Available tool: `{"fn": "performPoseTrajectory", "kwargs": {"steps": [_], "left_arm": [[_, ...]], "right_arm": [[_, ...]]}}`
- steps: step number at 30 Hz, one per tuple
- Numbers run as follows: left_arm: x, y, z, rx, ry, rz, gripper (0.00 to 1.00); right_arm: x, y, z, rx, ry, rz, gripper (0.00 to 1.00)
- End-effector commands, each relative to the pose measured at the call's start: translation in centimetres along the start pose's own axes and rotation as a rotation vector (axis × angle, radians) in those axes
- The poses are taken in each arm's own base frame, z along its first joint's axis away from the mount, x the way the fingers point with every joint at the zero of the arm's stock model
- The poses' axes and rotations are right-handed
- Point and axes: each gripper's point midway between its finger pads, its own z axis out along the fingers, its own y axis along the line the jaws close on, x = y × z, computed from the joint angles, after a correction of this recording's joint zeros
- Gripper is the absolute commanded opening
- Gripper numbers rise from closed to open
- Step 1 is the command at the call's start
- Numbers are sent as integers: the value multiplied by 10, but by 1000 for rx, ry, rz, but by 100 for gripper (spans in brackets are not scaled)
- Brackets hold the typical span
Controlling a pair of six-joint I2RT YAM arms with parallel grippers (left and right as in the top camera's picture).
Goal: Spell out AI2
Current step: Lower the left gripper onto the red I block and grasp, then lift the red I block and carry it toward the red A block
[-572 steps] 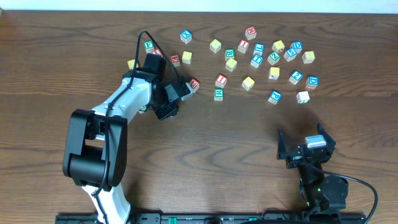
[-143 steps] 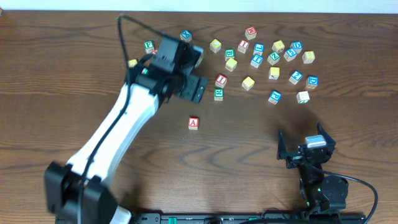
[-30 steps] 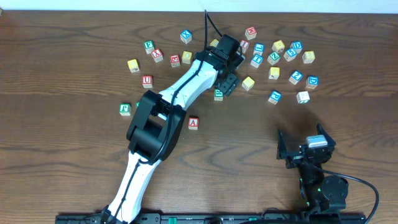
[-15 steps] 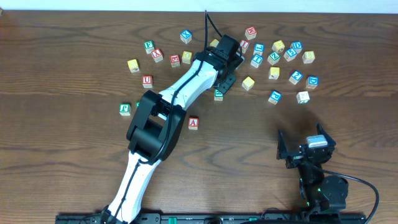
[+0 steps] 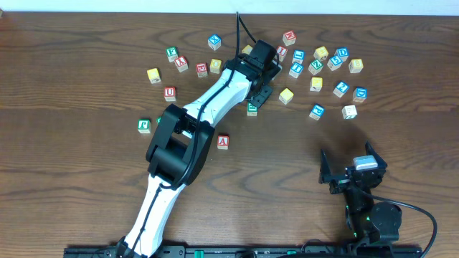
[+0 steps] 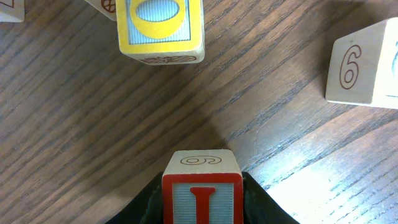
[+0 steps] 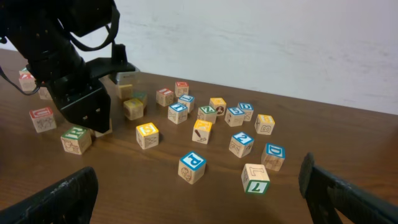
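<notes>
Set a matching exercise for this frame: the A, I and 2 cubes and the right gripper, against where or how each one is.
Things:
1. A cube
2. I cube
3. 2 cube
4. right gripper

Places or states:
a. held in the left gripper
b. open, holding nothing
c. lying apart, beside the left arm
d. in the cluster of cubes on the right

Pairs: 1-c, 2-a, 3-d, 4-b.
</notes>
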Motion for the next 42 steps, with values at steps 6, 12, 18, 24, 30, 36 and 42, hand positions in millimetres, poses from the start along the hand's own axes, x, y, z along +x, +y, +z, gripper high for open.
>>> {"fn": "performPoseTrajectory", "kwargs": {"steps": [6,12,18,24,30,36,42], "left_arm": [[-21,4,-27,-19,-65,8,30],[-50,7,-84,-35,-183,-9,25],[-74,9,-174,-44,-339,-85,24],[-51,4,-248,-17,-350,-252,13],[13,12,-271,-104,-171,-455,8],[51,-3,-244,-112,-17,-457,8],[80,-29,-182,-139,46,-468,8]], "right_arm": [[0,-1,0,5,0,16,99],[0,-1,0,5,0,16,99],[0,-1,0,5,0,16,99],[0,-1,0,5,0,16,99],[0,-1,0,5,0,16,99],[0,-1,0,5,0,16,99],[0,-1,0,5,0,16,99]]}}
